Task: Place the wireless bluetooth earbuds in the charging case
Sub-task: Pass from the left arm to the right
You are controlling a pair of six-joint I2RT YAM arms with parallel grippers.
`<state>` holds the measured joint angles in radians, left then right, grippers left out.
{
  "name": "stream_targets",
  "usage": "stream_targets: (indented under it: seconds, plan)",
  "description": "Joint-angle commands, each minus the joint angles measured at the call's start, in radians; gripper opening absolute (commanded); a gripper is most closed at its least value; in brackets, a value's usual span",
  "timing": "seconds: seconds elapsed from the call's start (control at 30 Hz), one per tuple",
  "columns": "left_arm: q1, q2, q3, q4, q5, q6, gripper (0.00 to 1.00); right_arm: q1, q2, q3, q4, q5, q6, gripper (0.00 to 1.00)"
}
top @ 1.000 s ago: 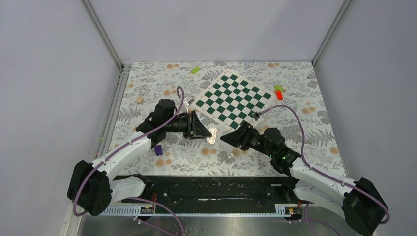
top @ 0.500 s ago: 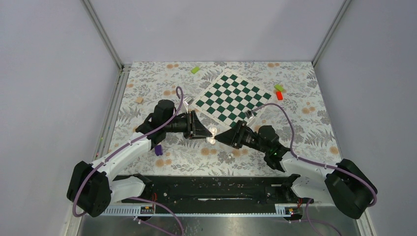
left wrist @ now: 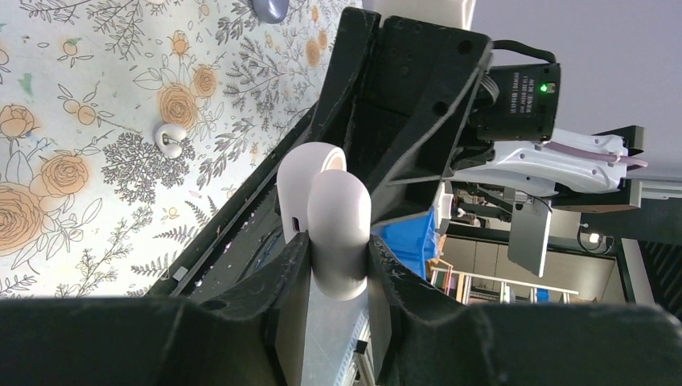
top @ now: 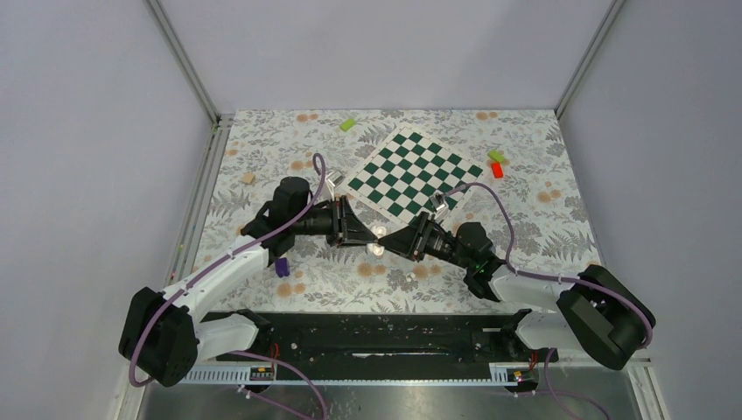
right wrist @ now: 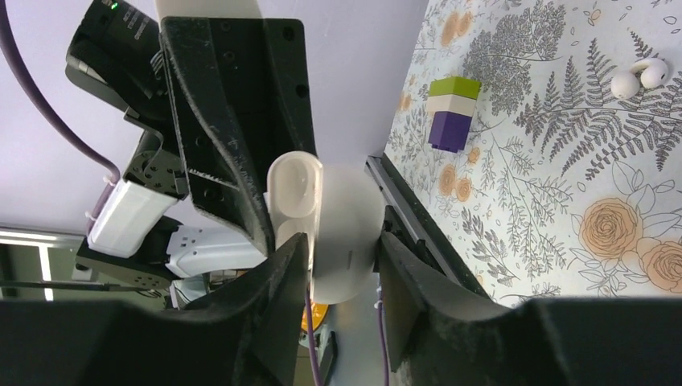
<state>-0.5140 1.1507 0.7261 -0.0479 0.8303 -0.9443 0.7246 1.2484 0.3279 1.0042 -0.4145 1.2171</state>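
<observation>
The white charging case [top: 378,242] hangs above the floral mat between both arms, its lid [left wrist: 310,181] swung open. My left gripper [top: 367,236] is shut on the case [left wrist: 338,229], with a finger pressed on each side. From the opposite side my right gripper [top: 390,241] is closing round the same case [right wrist: 346,233], and its fingers have not yet clamped it. One white earbud [top: 409,276] lies loose on the mat below the case. That earbud also shows in the left wrist view [left wrist: 169,138] and the right wrist view [right wrist: 639,78].
A green-white-purple stacked block [top: 282,266] stands on the mat near the left arm and shows in the right wrist view [right wrist: 452,112]. The chessboard [top: 411,175] lies behind the grippers. A green block [top: 348,124], a green and red pair [top: 496,164] and a tan cube [top: 248,178] sit farther back.
My right gripper has moved left up to the held case and narrowed its fingers round it. The left gripper and the case have stayed put.
</observation>
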Motion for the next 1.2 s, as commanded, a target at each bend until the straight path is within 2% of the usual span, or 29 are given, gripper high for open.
stream_targets:
  seconds: [0.0,0.13,0.2,0.23,0.3,0.33,0.43,0.57,0.7,0.83,1.17]
  plan:
    - [-0.002,-0.033,-0.001,0.078,0.027,-0.013,0.10,-0.005,0.030,0.030,0.136,-0.024,0.039,0.40]
    - [-0.003,-0.036,-0.002,0.079,0.028,-0.014,0.11,-0.006,0.051,0.026,0.155,-0.027,0.052,0.29]
    - [-0.003,-0.040,0.000,0.081,0.029,-0.012,0.14,-0.006,0.056,0.020,0.169,-0.024,0.059,0.24]
    - [-0.002,-0.043,-0.002,0.083,0.030,-0.011,0.23,-0.007,0.057,0.016,0.175,-0.022,0.061,0.21]
    - [-0.001,-0.052,-0.002,0.085,0.030,-0.009,0.48,-0.009,0.056,0.009,0.179,-0.018,0.064,0.16]
    - [-0.001,-0.057,-0.002,0.083,0.030,-0.008,0.56,-0.013,0.052,0.006,0.181,-0.018,0.066,0.14]
    - [0.005,-0.078,-0.008,0.079,0.025,-0.002,0.68,-0.023,0.039,-0.006,0.179,-0.014,0.066,0.13]
    - [0.021,-0.096,-0.034,0.122,0.030,-0.033,0.66,-0.034,0.029,-0.006,0.171,-0.020,0.065,0.13]
    - [0.038,-0.102,-0.074,0.239,0.057,-0.101,0.62,-0.037,0.035,-0.003,0.175,-0.028,0.068,0.13]
    - [0.040,-0.082,-0.071,0.216,0.059,-0.077,0.59,-0.037,0.045,0.001,0.194,-0.038,0.076,0.13]
    - [0.040,-0.050,-0.071,0.275,0.063,-0.102,0.45,-0.037,0.054,0.007,0.210,-0.048,0.084,0.13]
